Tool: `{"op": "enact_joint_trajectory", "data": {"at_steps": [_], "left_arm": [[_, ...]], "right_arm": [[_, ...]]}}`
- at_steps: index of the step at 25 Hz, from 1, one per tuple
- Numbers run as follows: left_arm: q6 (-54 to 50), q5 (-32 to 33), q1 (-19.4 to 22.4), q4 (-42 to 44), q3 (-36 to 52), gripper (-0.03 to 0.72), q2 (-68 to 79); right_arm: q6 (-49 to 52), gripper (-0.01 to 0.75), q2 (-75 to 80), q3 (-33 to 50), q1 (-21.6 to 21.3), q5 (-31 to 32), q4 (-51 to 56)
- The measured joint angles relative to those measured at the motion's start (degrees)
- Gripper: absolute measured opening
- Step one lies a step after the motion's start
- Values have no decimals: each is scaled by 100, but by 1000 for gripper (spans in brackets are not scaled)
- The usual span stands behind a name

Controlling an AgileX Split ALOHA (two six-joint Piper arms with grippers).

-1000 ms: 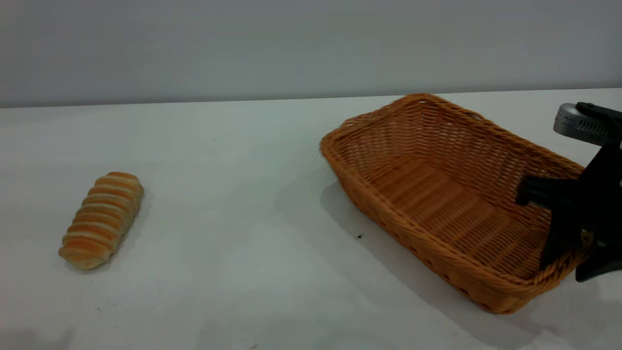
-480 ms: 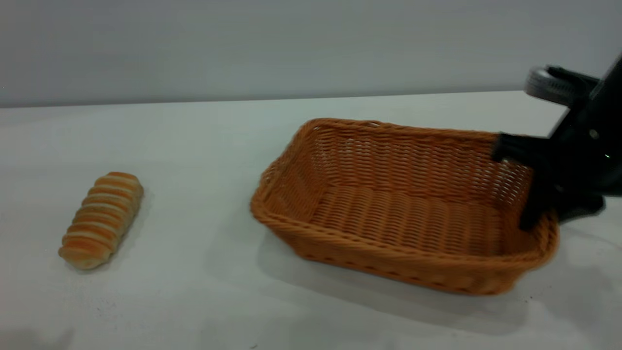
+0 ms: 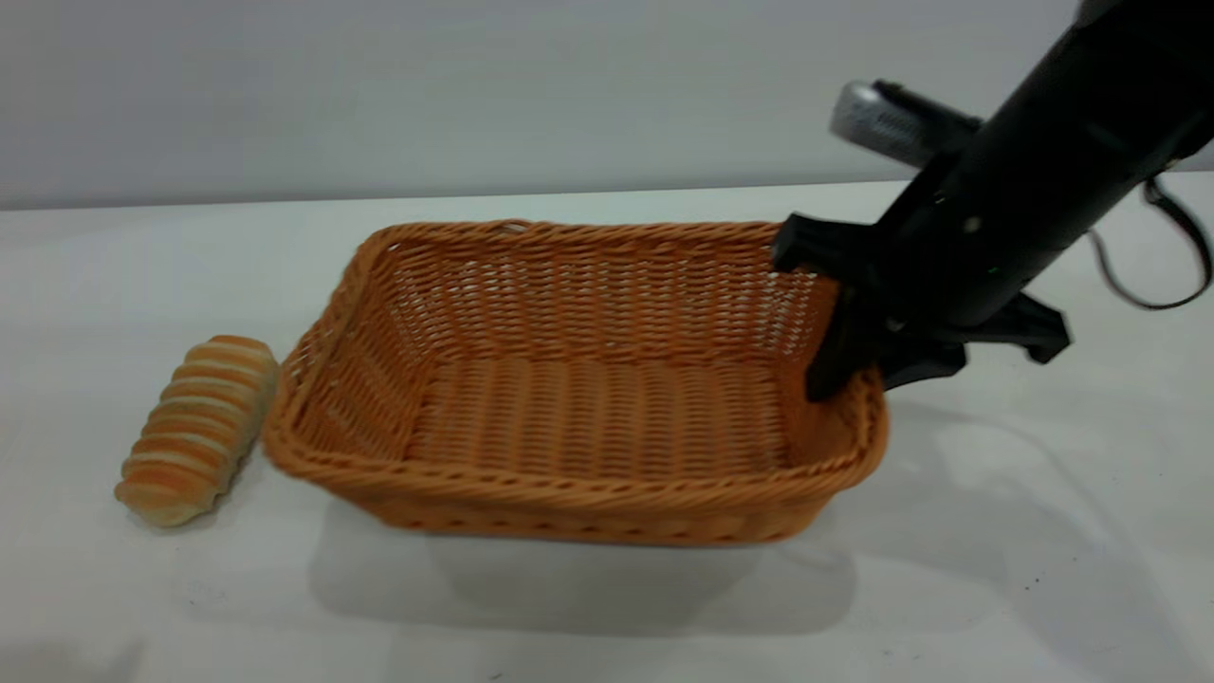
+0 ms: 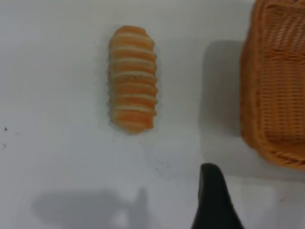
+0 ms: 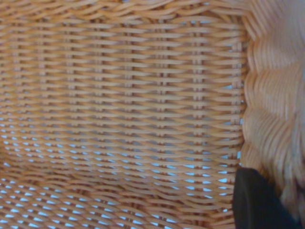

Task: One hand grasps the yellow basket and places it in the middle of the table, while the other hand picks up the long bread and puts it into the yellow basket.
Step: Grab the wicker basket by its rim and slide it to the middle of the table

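Beside yellow basket (image 3: 569, 493), long bread (image 3: 197, 429) lengthwise front-to-back

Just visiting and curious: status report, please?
Right gripper clamped on basket rim. Left gripper above table near bread. Bread outside basket, nothing blocking.

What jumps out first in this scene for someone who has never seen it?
A big yellow basket is held just above mid-table, its right end wall clamped by the right gripper, one finger inside. Just left of it lies the long bread on the white table, close to the basket's rim.
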Motion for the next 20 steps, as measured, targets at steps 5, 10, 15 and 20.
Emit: {"op": "enact_joint_trajectory", "data": {"at_steps": [5,10,15,20], "left_arm": [[-12,0,0,0,0,523,0],[-12,-12,0,0,0,523,0],[-12,-41,0,0,0,523,12],[-12,-62,0,0,0,523,387]], "right_arm": [[-273,83,227,-44,19,-70,138],[-983,268,244,-44,37,-194,695],[-2061,546,244,-51,54,54,1366],[-2694,656,-105,-51,64,477,1173]]}}
